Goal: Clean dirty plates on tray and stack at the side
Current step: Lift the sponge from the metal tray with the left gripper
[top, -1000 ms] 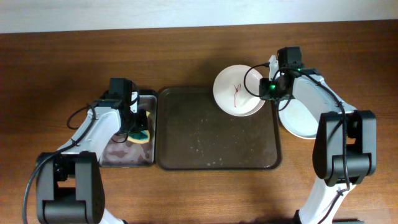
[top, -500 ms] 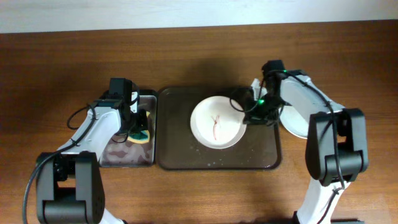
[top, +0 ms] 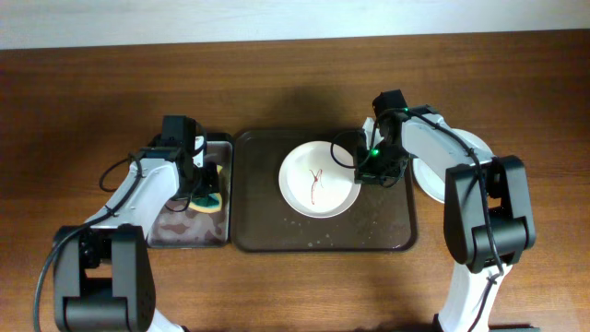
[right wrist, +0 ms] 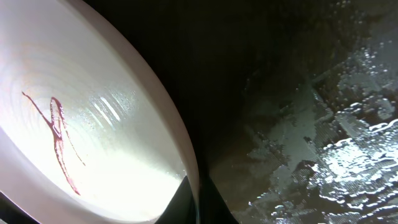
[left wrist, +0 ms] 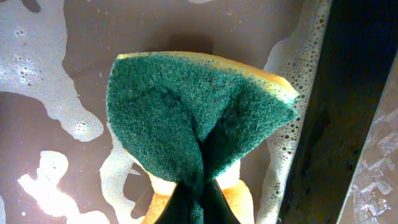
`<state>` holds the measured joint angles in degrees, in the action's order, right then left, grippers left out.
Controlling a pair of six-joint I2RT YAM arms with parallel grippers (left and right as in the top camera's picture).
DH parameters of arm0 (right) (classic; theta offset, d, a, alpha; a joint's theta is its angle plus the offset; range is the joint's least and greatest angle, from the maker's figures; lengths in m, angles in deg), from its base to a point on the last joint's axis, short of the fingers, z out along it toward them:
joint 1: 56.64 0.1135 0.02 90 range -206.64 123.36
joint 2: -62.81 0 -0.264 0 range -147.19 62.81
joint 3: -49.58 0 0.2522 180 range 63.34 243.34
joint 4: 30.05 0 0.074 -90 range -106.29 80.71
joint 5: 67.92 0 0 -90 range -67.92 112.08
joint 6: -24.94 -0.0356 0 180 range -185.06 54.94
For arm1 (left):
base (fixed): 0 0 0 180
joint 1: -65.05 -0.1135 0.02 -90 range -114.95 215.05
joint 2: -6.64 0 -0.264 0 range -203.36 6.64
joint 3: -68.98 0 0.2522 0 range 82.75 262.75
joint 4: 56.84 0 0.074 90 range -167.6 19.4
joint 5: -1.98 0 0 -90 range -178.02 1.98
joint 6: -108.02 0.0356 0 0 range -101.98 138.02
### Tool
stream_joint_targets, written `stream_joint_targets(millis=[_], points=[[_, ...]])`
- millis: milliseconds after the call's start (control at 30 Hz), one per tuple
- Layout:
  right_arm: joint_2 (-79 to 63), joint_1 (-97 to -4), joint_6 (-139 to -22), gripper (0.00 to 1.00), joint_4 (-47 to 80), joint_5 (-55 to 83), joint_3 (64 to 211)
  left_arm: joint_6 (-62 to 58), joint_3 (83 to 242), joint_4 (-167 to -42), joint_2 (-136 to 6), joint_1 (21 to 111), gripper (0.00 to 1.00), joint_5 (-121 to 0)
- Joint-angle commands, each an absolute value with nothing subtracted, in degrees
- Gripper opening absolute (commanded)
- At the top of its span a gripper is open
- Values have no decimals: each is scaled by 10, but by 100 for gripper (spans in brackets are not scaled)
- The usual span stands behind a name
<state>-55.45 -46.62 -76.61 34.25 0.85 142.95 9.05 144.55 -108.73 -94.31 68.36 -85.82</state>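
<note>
The right end effector (top: 361,171) is closed almost fully on the rim of a round, shallow white plate (top: 300,189), gripping it at the plate's 3 o'clock edge. In the right wrist view its two dark fingers pinch the thin rim at the bottom of the picture, one above and one below the plate. A thin red squiggle smear (top: 316,179) runs across the middle of the plate. The plate is over the large dark brown rectangular tray (top: 267,226), a little toward 12 o'clock from the tray's centre. Whether it lies flat or is tipped up on the gripped side cannot be told. The tray floor near the grip is wet and glistening. Off the tray's 3 o'clock side, on the brown wooden desk (top: 92,92), lies a second white plate (top: 431,187), partly hidden by the right arm. Whether more than one is stacked there cannot be told. At the tray's 9 o'clock side, just beside it, is a small brownish tray (top: 166,231) holding patches of white soapy foam (left wrist: 43,81). There the left end effector (top: 205,182) is clamped tight on a green-and-yellow scouring sponge (left wrist: 186,112). The sponge is folded into a crease where the fingers squeeze it, its green scrubbing face outward, over the foamy tray floor.
</note>
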Motion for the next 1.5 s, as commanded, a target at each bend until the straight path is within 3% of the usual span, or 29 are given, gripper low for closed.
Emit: stream_joint_targets(millis=[0, 167, 700, 1200, 1467], points=[[-565, -461, -765, 4, 343, 19, 1423, 100, 1451, -1086, -936, 681, 0, -852], [-565, -461, -765, 4, 343, 22, 1423, 164, 1473, -1060, -855, 681, 0, -852], [-565, -462, -765, 4, 343, 29, 1423, 179, 1473, -992, -700, 681, 0, -900], [-565, -461, -765, 4, 342, 29, 1423, 182, 1472, -1011, -699, 681, 0, -897], [-565, -462, -765, 4, 343, 29, 1423, 174, 1431, -1087, -837, 681, 0, -827]])
